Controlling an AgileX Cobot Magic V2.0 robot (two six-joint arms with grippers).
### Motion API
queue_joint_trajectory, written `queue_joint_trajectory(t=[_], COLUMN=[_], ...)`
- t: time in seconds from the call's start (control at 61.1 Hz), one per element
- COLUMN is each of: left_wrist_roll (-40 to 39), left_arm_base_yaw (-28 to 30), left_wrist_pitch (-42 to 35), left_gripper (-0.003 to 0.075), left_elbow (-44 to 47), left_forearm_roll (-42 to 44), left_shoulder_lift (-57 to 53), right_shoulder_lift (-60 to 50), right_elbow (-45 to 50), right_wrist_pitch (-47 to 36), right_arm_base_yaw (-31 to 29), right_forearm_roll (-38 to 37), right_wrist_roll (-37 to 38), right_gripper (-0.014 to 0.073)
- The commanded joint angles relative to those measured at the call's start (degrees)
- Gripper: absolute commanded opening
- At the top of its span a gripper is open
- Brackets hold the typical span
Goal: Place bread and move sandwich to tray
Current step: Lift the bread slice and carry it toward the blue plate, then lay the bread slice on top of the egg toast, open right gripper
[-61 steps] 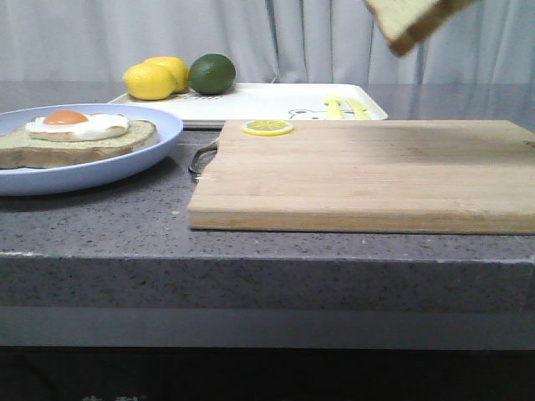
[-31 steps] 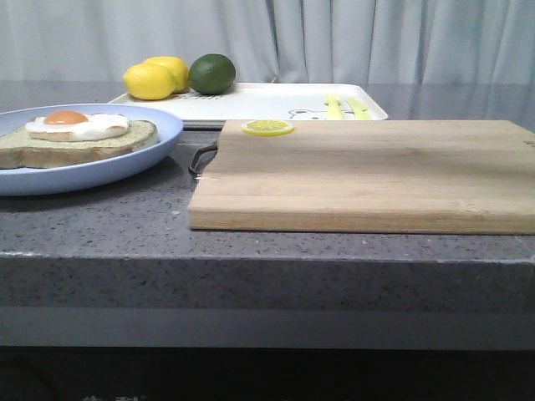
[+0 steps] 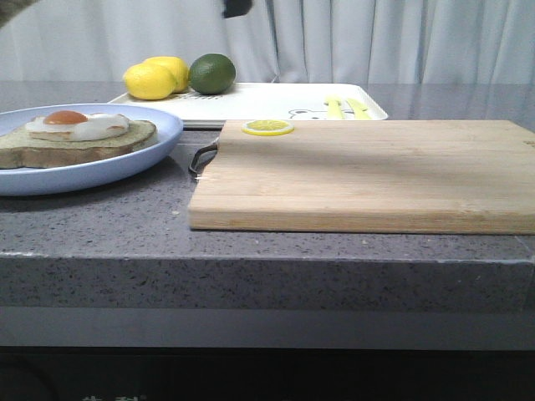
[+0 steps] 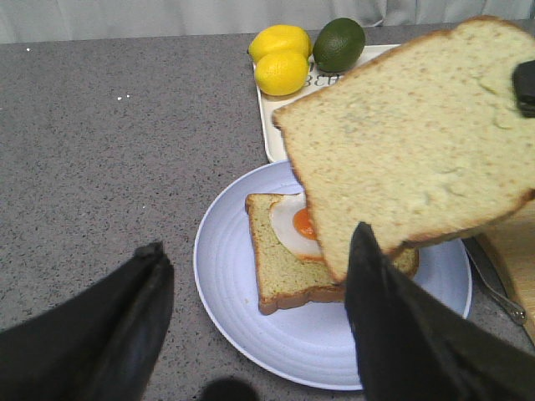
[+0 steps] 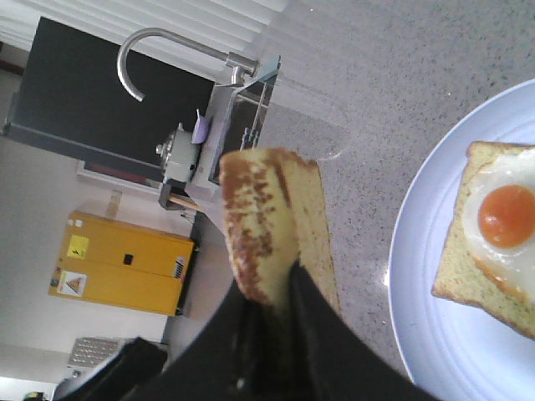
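Observation:
My right gripper (image 5: 280,280) is shut on the bread (image 5: 276,217), a thick plain slice with a brown crust. In the left wrist view the bread (image 4: 410,142) hangs tilted above the round light-blue plate (image 4: 251,326), with one right fingertip (image 4: 525,83) on its edge. On the plate lies a bread slice bearing a fried egg (image 3: 75,138), also in the left wrist view (image 4: 288,259) and the right wrist view (image 5: 493,251). My left gripper (image 4: 257,242) is open and empty above the plate's near side. The white tray (image 3: 276,104) stands at the back.
Two lemons (image 3: 155,78) and an avocado (image 3: 211,73) sit on the tray's left end. A wooden cutting board (image 3: 368,171) with a lemon slice (image 3: 267,127) on its far left corner fills the middle and right. A dark arm part (image 3: 236,7) shows at the top edge.
The bread was at the top right of the front view a second ago, then left the view. Now only a corner shows at the top left, above the plate.

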Motion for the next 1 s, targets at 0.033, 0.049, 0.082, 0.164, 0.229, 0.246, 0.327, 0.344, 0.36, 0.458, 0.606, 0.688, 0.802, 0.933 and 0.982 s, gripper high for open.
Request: queue_joint_trajectory(t=[0.033, 0.049, 0.082, 0.164, 0.229, 0.246, 0.327, 0.344, 0.36, 0.458, 0.606, 0.688, 0.802, 0.933, 0.982], left_wrist_roll=[-0.05, -0.05, -0.05, -0.05, -0.05, -0.05, -0.05, -0.05, -0.05, -0.05, -0.05, -0.05, -0.05, -0.05, -0.05], left_arm_base_yaw=[-0.46, -0.46, -0.46, -0.46, -0.46, -0.46, -0.46, -0.46, -0.46, -0.46, -0.46, -0.46, -0.46, -0.46, -0.46], left_wrist_pitch=[-4.07, -4.07, -4.07, -4.07, -4.07, -4.07, -4.07, -4.07, -4.07, -4.07, -4.07, -4.07, -4.07, -4.07, -4.07], left_gripper=[0.0439, 0.0439, 0.0439, 0.0439, 0.0439, 0.0439, 0.0439, 0.0439, 0.0439, 0.0439, 0.0439, 0.0439, 0.0439, 0.0439, 0.0439], left_elbow=[-1.52, -1.52, -1.52, -1.52, -1.52, -1.52, -1.52, -1.52, -1.52, -1.52, -1.52, -1.52, -1.52, -1.52, -1.52], left_forearm_roll=[-0.37, -0.37, -0.37, -0.37, -0.37, -0.37, -0.37, -0.37, -0.37, -0.37, -0.37, -0.37, -0.37, -0.37, -0.37], left_shoulder_lift=[0.25, 0.25, 0.25, 0.25, 0.25, 0.25, 0.25, 0.25, 0.25, 0.25, 0.25, 0.25, 0.25, 0.25, 0.25], right_shoulder_lift=[1.22, 1.60, 2.49, 4.36, 5.31, 5.45, 6.27, 6.36, 6.45, 6.98, 7.58, 8.44, 9.36, 9.97, 9.97], right_elbow=[-5.59, -5.89, -6.63, -7.83, -7.86, -7.86, -7.86, -7.86, -7.86, -7.86, -7.86, -7.86, -7.86, -7.86, -7.86], right_wrist_pitch=[-1.57, -2.10, -3.06, -5.62, -7.44, -7.87, -8.70, -8.63, -8.48, -7.60, -7.42, -6.37, -6.22, -7.26, -7.71], right_arm_base_yaw=[1.24, 1.43, 1.84, 2.36, 2.41, 2.41, 2.41, 2.41, 2.41, 2.41, 2.41, 2.41, 2.41, 2.36, 2.36], right_forearm_roll=[8.22, 8.22, 8.22, 8.22, 8.22, 8.22, 8.22, 8.22, 8.22, 8.22, 8.22, 8.22, 8.22, 8.22, 8.18], right_wrist_roll=[6.36, 6.84, 7.08, 7.08, 8.49, 8.74, 10.62, 10.86, 11.13, 11.70, 12.44, 13.01, 13.68, 14.33, 14.33], right_gripper=[-0.0017, -0.0017, -0.0017, -0.0017, -0.0017, -0.0017, -0.0017, -0.0017, -0.0017, -0.0017, -0.0017, -0.0017, -0.0017, -0.0017, -0.0016])
